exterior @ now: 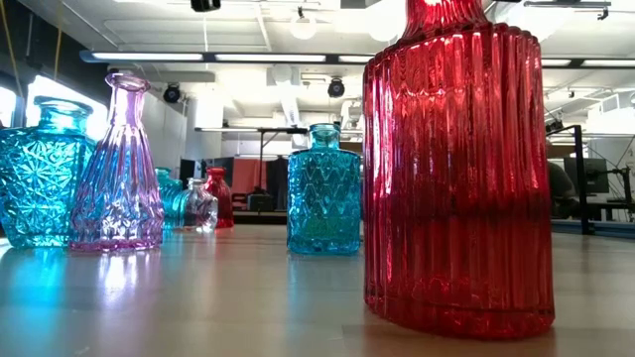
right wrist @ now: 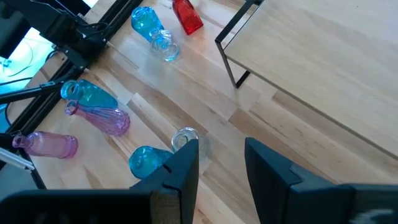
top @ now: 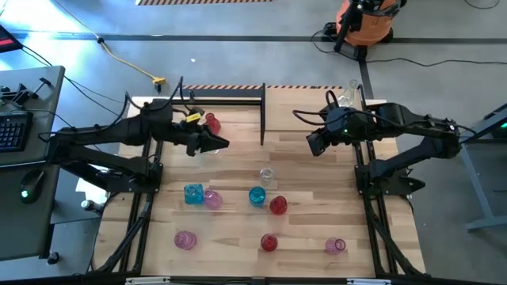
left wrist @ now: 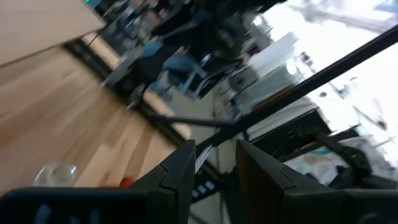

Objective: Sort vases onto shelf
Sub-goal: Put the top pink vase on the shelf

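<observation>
— Where do the vases sit right now?

— Most are scattered over the near half of the table (top: pixel 238 237): a blue square one (top: pixel 193 194) touching a pink one (top: pixel 212 199), a blue round one (top: pixel 257 195), a red one (top: pixel 278 206), a small clear one (top: pixel 267 175), and three more along the near edge. One red vase (top: pixel 211 123) already stands up by the shelf (right wrist: pixel 323 68), close to the left gripper (top: pixel 222 143).

— And the pincers?

— Both empty, as far as I can see. The left gripper's fingers are parted a little, nothing between them. The right gripper (right wrist: pixel 221 163) likewise, hovering to the right of the clear vase, holding nothing.

— How would they handle?

— Glass, I'd judge: stiff, slick, breakable, light. The ribbed and cut surfaces should give some bite. I'd take the body low, or the neck on tall ones.

— Room to move?

— Fair in the middle. The touching blue and pink pair look awkward, and the shelf's black bars (top: pixel 262 115) are the edge to mind.
</observation>
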Robot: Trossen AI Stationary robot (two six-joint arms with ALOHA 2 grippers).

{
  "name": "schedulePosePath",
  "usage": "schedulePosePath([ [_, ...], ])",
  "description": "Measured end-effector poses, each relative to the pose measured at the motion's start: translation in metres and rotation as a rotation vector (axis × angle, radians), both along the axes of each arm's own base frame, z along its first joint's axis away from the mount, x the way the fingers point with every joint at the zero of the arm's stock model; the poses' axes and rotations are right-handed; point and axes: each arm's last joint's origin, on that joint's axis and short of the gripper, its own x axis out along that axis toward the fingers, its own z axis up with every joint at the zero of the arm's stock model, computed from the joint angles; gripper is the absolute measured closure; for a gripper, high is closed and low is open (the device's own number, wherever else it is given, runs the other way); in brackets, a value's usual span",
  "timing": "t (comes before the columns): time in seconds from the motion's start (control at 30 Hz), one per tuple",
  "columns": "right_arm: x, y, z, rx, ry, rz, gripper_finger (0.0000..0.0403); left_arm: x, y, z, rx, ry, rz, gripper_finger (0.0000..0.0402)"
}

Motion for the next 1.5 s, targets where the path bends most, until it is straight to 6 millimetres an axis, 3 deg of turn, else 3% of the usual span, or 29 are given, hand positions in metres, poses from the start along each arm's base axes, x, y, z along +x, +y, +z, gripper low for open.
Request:
schedulePosePath([
  [0.27, -0.003, 0.000, -0.003, -0.005, 0.049, 0.007, 0.0292, 0.008, -0.013, 0.003, -0.011, 0.189, -0.069, 0.0296],
  [0.73, -0.008, 0.000, -0.006, -0.064, 0.140, 0.085, 0.0292, 0.022, -0.039, -0.028, -0.197, 0.515, -0.092, 0.0296],
  [1.03, -0.009, 0.000, -0.007, -0.118, 0.172, 0.157, 0.0292, 0.029, -0.055, -0.037, -0.299, 0.600, -0.091, 0.0296],
  [1.5, -0.009, -0.001, -0.007, -0.190, 0.201, 0.196, 0.0292, 0.011, -0.061, -0.052, -0.271, 0.824, -0.014, 0.0296],
])
